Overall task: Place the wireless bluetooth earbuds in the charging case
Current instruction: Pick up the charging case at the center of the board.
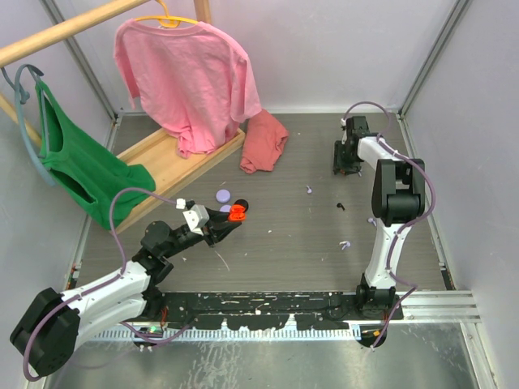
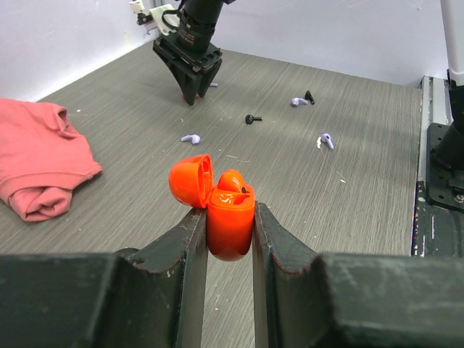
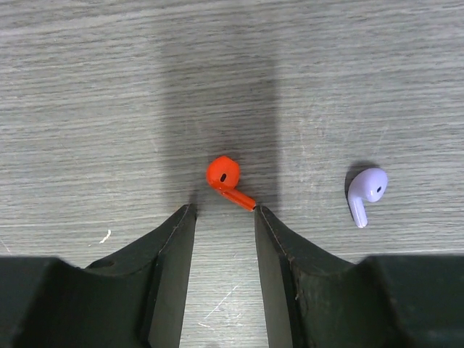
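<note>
Orange earbud (image 3: 226, 177) first: it lies on the grey table (image 3: 87, 87) just ahead of my right gripper (image 3: 223, 210), whose fingers stand apart with nothing held between them (the stem ends right at one fingertip; I can't tell whether it touches). A lavender earbud (image 3: 366, 192) lies near it, outside the fingers. From above, that arm reaches to the far right part of the table, well apart from the left one.

My left gripper (image 2: 228, 210) is clamped on the charging case (image 2: 230, 233), which is orange and pinched by its sides, with the lid (image 2: 192, 180) swung open to the left. A rounded orange shape sits in the case's mouth; whether that is a seated bud I can't tell. From above, the case is just beside two lavender pucks (image 1: 222, 195). Between the two arms lie more lavender earbuds (image 2: 325, 140) and two black earbuds (image 2: 251, 118), all loose on the table. A salmon cloth (image 2: 40, 163) lies at the back middle of the table.
</note>
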You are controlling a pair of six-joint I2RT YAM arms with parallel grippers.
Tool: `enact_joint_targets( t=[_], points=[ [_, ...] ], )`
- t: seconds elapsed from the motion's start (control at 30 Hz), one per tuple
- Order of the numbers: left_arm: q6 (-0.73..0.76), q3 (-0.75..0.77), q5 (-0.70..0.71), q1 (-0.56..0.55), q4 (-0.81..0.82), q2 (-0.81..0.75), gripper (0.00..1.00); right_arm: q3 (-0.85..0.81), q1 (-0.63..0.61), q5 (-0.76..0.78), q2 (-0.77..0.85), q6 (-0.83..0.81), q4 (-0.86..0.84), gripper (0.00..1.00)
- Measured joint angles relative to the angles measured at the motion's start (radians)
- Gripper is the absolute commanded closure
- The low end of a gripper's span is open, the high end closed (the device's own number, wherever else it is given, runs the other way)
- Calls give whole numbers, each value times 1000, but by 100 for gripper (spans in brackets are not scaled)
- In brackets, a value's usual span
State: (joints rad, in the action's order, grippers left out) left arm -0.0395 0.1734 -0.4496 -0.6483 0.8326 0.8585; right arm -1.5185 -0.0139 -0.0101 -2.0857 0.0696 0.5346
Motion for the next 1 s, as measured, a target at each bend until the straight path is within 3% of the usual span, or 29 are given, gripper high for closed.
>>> enact_joint_targets(
  t=[0.37, 1.0],
  points=[
    [0, 0, -1, -2, -1, -5, 100, 3, -26, 88, 6, -19, 5, 52],
    [0, 0, -1, -5, -2, -6, 100, 1, -26, -5, 3, -87, 10, 57]
  ],
)
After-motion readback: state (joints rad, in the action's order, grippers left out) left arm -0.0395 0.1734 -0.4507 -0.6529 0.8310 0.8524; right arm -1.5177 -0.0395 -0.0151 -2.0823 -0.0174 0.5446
